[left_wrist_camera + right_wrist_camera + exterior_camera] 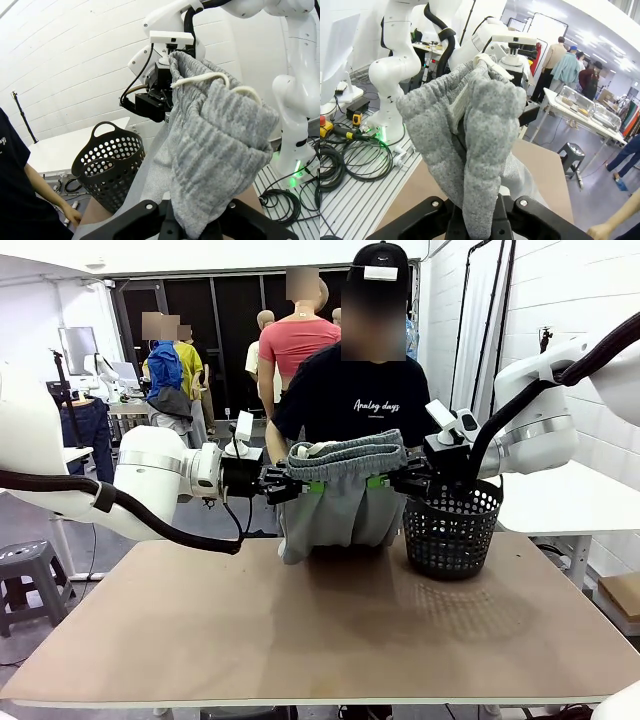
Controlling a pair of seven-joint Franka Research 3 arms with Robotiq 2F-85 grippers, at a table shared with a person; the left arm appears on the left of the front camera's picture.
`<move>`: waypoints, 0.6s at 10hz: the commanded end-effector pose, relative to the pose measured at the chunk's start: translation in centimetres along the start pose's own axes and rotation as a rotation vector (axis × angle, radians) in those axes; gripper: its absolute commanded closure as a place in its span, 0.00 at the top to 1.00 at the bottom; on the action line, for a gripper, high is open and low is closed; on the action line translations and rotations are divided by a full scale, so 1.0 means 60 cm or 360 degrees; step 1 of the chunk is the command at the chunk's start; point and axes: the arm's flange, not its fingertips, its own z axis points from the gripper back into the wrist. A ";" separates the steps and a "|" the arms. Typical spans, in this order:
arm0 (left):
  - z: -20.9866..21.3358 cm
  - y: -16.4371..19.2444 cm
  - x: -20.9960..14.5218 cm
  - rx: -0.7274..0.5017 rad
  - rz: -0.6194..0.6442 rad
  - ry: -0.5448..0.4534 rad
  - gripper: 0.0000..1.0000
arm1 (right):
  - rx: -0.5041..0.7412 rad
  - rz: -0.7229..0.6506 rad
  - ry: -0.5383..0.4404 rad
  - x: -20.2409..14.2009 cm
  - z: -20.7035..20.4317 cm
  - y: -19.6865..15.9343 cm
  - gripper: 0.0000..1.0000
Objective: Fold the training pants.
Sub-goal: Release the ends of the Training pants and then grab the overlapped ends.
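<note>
Front view shows the pants (338, 502) strung by the waistband between the left gripper (305, 485) and right gripper (387, 480), each clamped on one end, legs dangling below; seemingly the spreading step, next needing an even lowering onto the table (300, 640).

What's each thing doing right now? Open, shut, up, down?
pants: held up in the air by the waistband, legs hanging, not yet folded.
left pincer: shut on the pants.
right pincer: shut on the pants.
basket: upright on the table.
</note>
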 end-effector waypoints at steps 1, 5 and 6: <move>-0.002 0.000 0.007 0.0018 -0.0012 0.0003 0.00 | 0.0002 0.0015 -0.0011 0.001 -0.002 0.001 0.00; -0.002 0.000 0.007 0.0018 -0.0012 0.0003 0.00 | 0.0002 0.0015 -0.0011 0.001 -0.002 0.001 0.00; -0.002 0.000 0.007 0.0018 -0.0012 0.0003 0.00 | 0.0002 0.0015 -0.0011 0.001 -0.002 0.001 0.00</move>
